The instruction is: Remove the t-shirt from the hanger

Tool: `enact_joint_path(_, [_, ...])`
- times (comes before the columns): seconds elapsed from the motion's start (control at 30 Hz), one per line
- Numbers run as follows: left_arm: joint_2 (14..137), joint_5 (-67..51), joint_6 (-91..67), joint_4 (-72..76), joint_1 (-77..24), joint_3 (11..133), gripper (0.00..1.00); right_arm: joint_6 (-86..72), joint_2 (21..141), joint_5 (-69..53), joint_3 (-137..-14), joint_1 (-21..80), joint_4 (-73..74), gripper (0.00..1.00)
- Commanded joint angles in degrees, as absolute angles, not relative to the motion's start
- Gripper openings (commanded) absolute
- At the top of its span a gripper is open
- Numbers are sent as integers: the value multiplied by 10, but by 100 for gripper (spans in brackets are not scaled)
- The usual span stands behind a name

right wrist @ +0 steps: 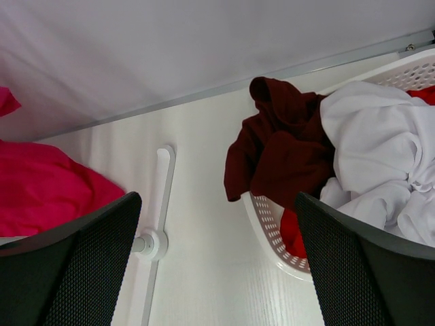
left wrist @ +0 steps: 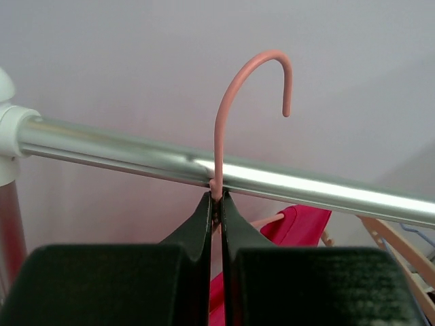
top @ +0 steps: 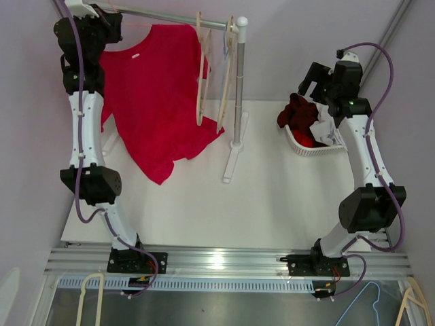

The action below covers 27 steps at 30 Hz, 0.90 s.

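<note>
Two arms rise from a metal mounting strip at the near edge of a white table [top: 272, 204]. Between their bases and the clothes rack, the middle of the tabletop lies bare. Farther back on the right, the right gripper [right wrist: 216, 204] hovers with its jaws spread wide and holding nothing. It is just beside a white perforated basket [right wrist: 272, 224]. A maroon garment [right wrist: 279, 142] spills over the basket's rim, next to crumpled white cloth [right wrist: 374, 136].

On the left, the red t-shirt [top: 160, 95] hangs from the left gripper, on the pink hanger [left wrist: 221, 122]. Its lowest corner drops close to the table. Two bare wooden hangers [top: 201, 75] hang just to its right, near the upright white post [top: 239, 81].

At the far left end, the left gripper [left wrist: 216, 204] has its jaws pressed together on the pink hanger's neck. The grip sits just under the silver rail [left wrist: 306, 187], with the hook arching above it, clear of the pale wall behind.
</note>
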State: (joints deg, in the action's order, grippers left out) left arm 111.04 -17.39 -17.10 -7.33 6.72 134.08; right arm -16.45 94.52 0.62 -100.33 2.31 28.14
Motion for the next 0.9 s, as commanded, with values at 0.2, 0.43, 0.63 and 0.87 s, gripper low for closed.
enact_joint_path(0.2, [1050,-164,-166,-73,25,1347,1,-156,903,-9,-994,26,256,99])
enact_joint_path(0.43, [1032,-43,-100,-97,-61,1321,1,-161,887,-12,-976,26,252,100])
enact_joint_path(0.63, [1033,107,-66,-119,-124,1313,1,-159,871,-13,-969,25,256,99])
enact_joint_path(0.87, [1013,276,-29,-87,-191,1251,1,-157,853,-15,-958,25,260,99])
